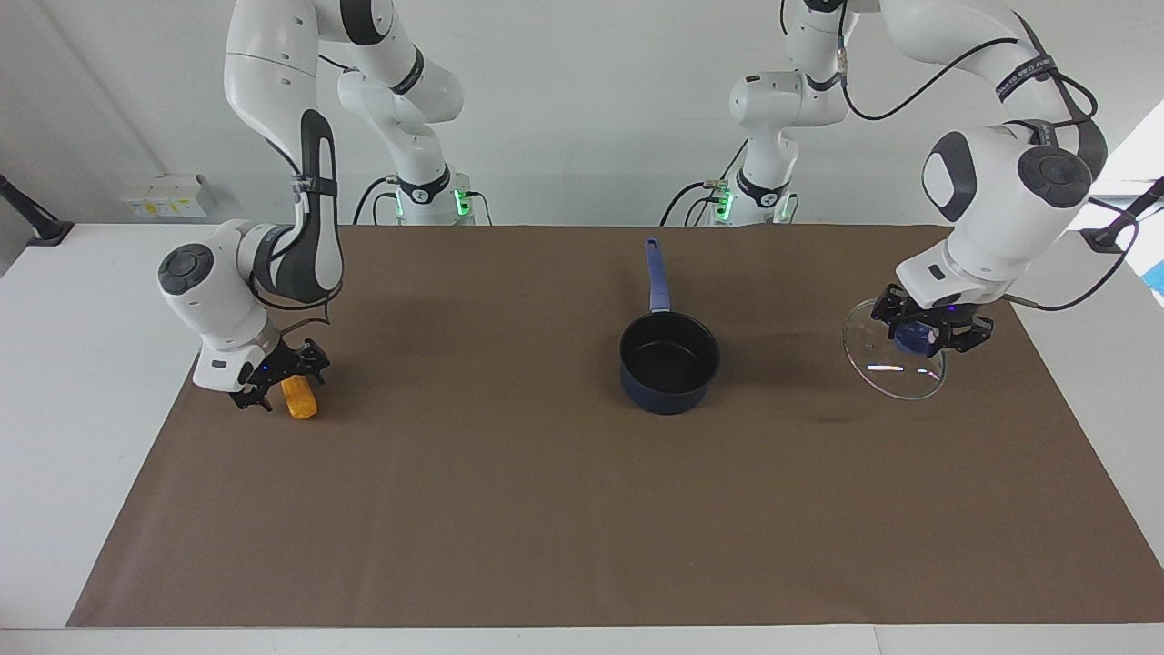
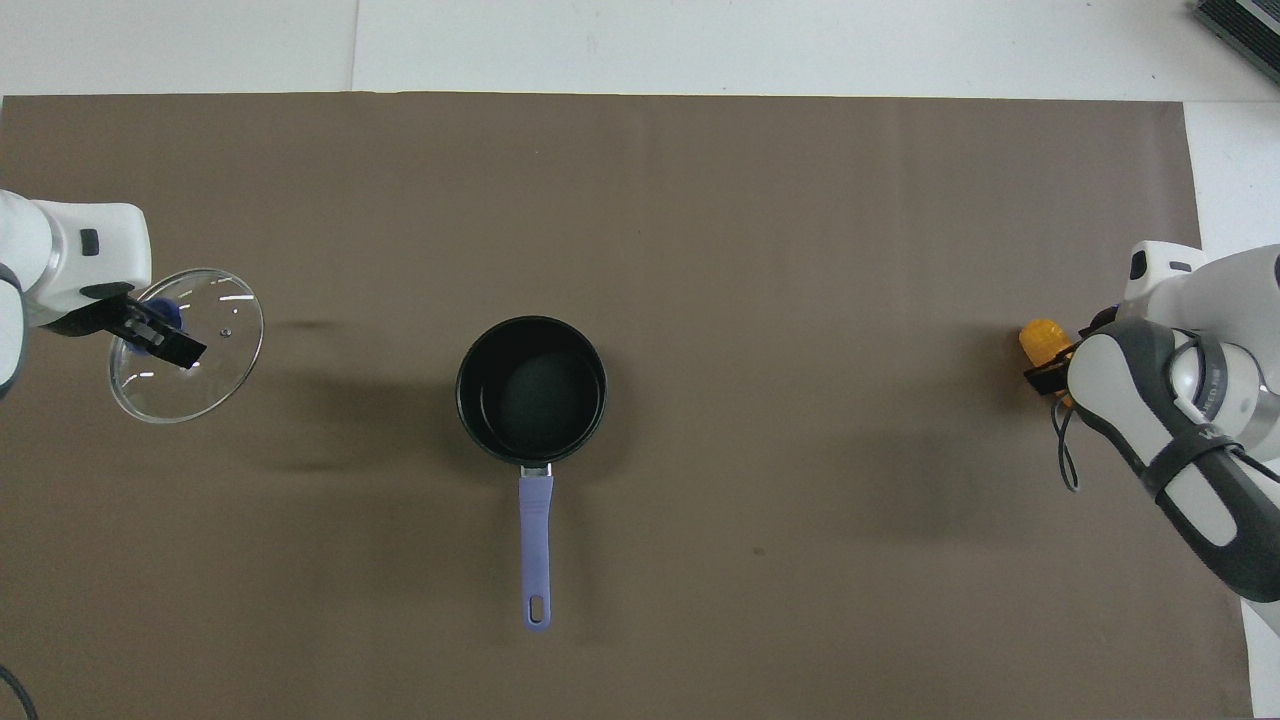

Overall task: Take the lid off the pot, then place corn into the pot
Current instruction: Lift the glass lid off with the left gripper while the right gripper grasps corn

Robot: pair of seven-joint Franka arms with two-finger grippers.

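The dark blue pot (image 1: 669, 362) (image 2: 531, 390) stands uncovered and empty mid-table, its long handle pointing toward the robots. My left gripper (image 1: 920, 335) (image 2: 150, 326) is shut on the blue knob of the glass lid (image 1: 896, 373) (image 2: 205, 365). It holds the lid tilted in the air over the mat at the left arm's end of the table, well apart from the pot. The orange corn (image 1: 299, 398) (image 2: 1040, 338) lies on the mat at the right arm's end. My right gripper (image 1: 277, 377) (image 2: 1052, 372) is down at the corn's robot-side end, open.
A brown mat (image 1: 546, 509) covers most of the white table (image 1: 55, 382). Small white boxes (image 1: 165, 195) sit at the table's edge near the right arm's base. Black stands (image 1: 1114, 232) rise at the table's corners.
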